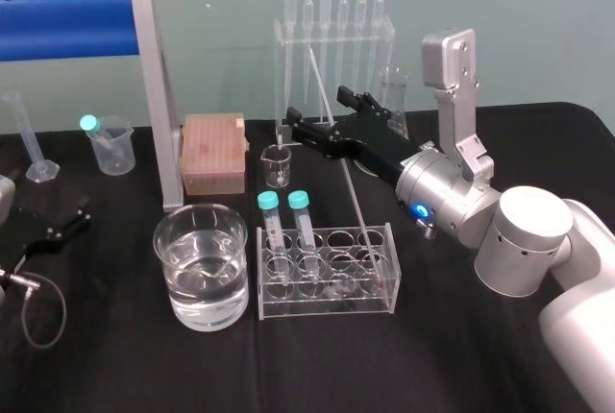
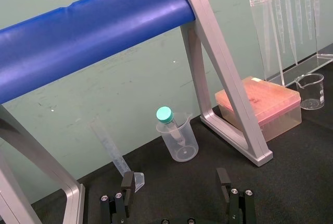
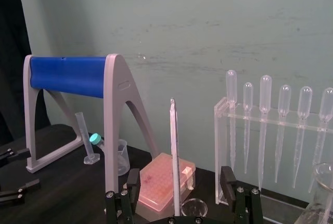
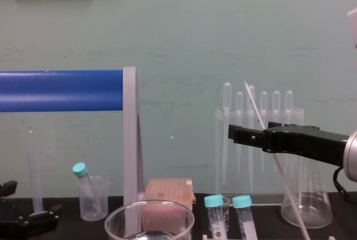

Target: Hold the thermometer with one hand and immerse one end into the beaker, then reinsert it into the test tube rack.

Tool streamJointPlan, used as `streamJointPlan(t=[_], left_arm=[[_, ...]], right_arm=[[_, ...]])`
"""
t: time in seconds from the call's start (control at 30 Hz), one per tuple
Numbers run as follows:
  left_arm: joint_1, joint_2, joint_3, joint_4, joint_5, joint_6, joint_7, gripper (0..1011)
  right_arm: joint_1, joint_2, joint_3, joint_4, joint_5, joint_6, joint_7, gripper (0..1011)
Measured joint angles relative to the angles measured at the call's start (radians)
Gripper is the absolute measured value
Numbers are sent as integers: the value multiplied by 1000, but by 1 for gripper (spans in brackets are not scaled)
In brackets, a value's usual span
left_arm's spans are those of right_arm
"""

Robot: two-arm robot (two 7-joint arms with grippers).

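A: Where is the long, thin, whitish glass thermometer (image 1: 357, 204) (image 3: 175, 151) (image 4: 255, 106)?

B: It stands in the clear acrylic test tube rack (image 1: 327, 305), with its lower end in a hole of the back row, at the right end of the rack. It is not upright. It leans, and its top end points up and toward the back of the rack.

A: And the black two-finger right gripper (image 1: 316, 112) (image 3: 178, 174) (image 4: 234, 134)?

B: It is above the rack, toward its back side, on the silver arm that comes from the right of the rack. Its two fingers are spread apart and the thermometer passes between them. In the right wrist view there is a gap on each side of the rod, so neither finger touches it.

A: Where is the large, wide, clear glass beaker (image 1: 171, 274) (image 4: 120, 217)?

B: Just beside the rack, on its left. It holds clear liquid and nothing is inside it.

A: What more is in the rack?

B: Two clear tubes with teal caps (image 1: 283, 230), at its left end.

A: And the left gripper (image 1: 62, 226) (image 2: 176, 179)?

B: It is held above the black table cloth (image 1: 115, 355), well to the left of the rack and beyond the beaker. Its fingers are also spread, with nothing between them.
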Motion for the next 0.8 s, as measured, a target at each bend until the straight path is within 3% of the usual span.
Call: streamJointPlan(t=[0.8], left_arm=[[0, 0, 0, 0, 0, 0, 0, 1008]], right_arm=[[-2, -2, 1, -3, -2, 3, 1, 1000]])
